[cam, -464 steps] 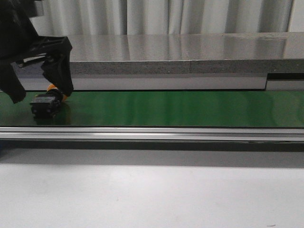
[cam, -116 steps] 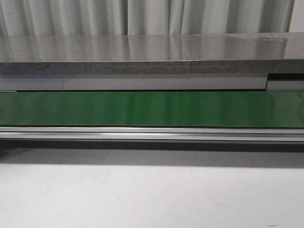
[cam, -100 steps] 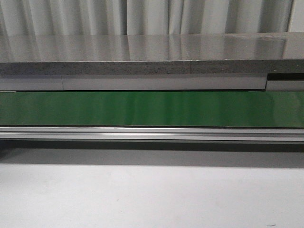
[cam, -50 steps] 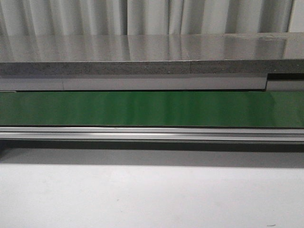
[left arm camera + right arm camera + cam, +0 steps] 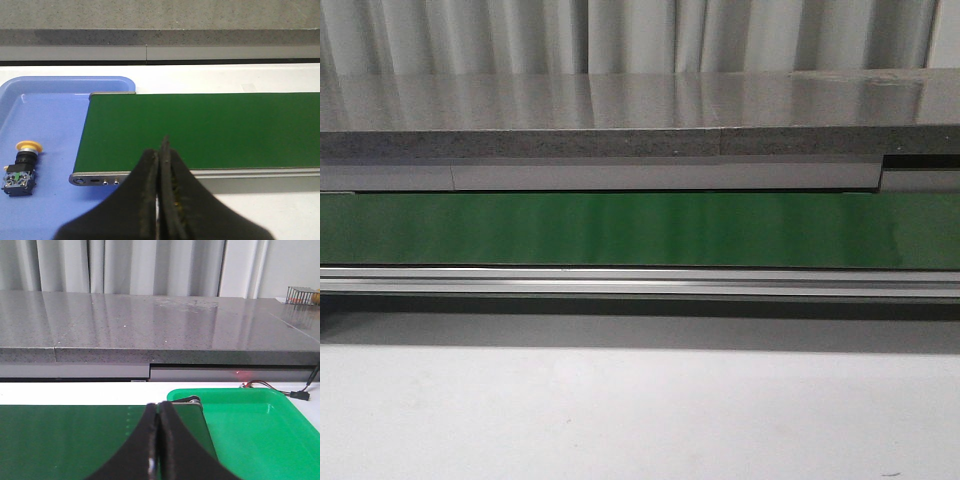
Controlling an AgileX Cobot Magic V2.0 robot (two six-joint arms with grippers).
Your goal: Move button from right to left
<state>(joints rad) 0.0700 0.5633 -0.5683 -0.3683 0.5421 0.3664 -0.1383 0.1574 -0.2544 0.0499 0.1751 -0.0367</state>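
Note:
The button [image 5: 21,166], with a yellow-orange cap and a black body, lies on its side in the blue tray [image 5: 55,105] beyond the left end of the green belt [image 5: 200,130]. It shows only in the left wrist view. My left gripper [image 5: 161,150] is shut and empty, above the belt's near rail, well to the side of the button. My right gripper [image 5: 160,412] is shut and empty over the belt's right end [image 5: 60,440], beside the green tray [image 5: 260,425]. Neither gripper shows in the front view, where the belt [image 5: 640,228] carries nothing.
A grey stone counter [image 5: 640,110] runs behind the belt, with curtains beyond. An aluminium rail [image 5: 640,282] edges the belt's front. A white table surface [image 5: 640,410] lies in front. A cable with a red light [image 5: 270,386] sits behind the green tray.
4.6 s ago my left gripper stood at the button on the belt's left end. Both have left the front view; the button now lies in the blue tray. The last second shows no change.

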